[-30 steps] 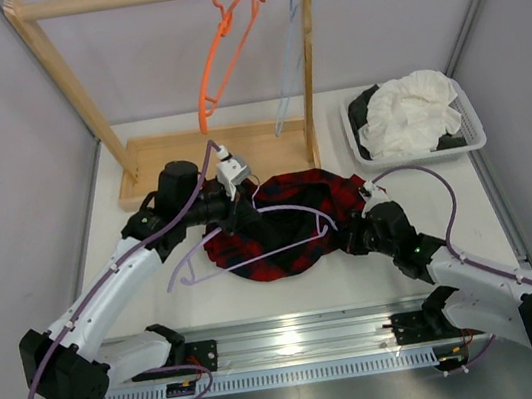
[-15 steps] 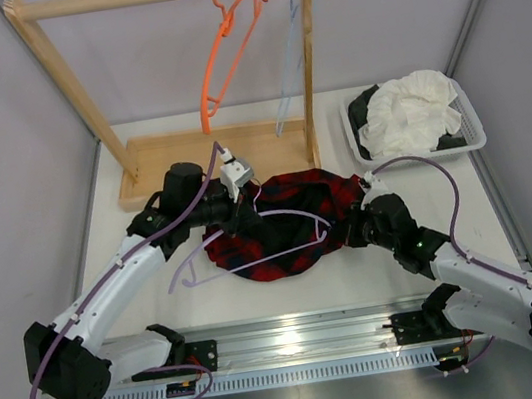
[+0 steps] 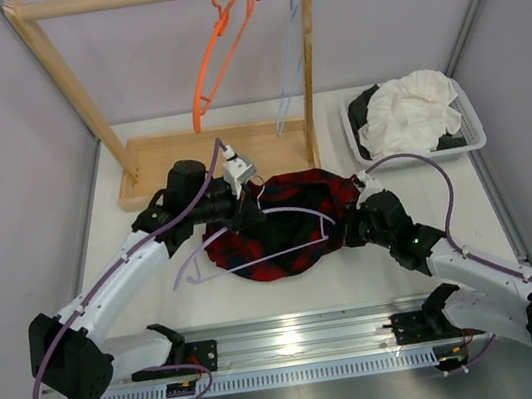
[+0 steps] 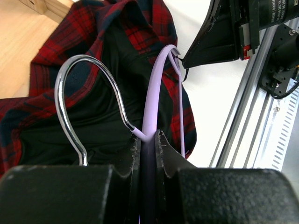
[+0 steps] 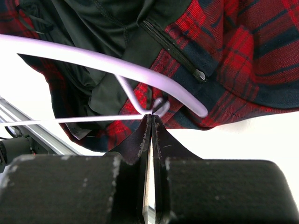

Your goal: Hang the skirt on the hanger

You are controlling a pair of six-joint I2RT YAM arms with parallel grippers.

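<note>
Now the hanger is held up over the skirt.
Left hand is gripping its neck; right hand is sitting closed against its thin bar.

From above, the left gripper's fingers in sight beyond its own wrist, which covers part of the skirt. In the left wrist view, hanger neck lost between the fingers; only a strip of the hanger visible below that. Skirt there cut off by the top and left edges. In the right wrist view, thin lower bar vanishing between the tips of the right gripper. Pale blue hanger too faint to trace fully. Under the white garment, a dark thing, impossible to tell what.
</note>
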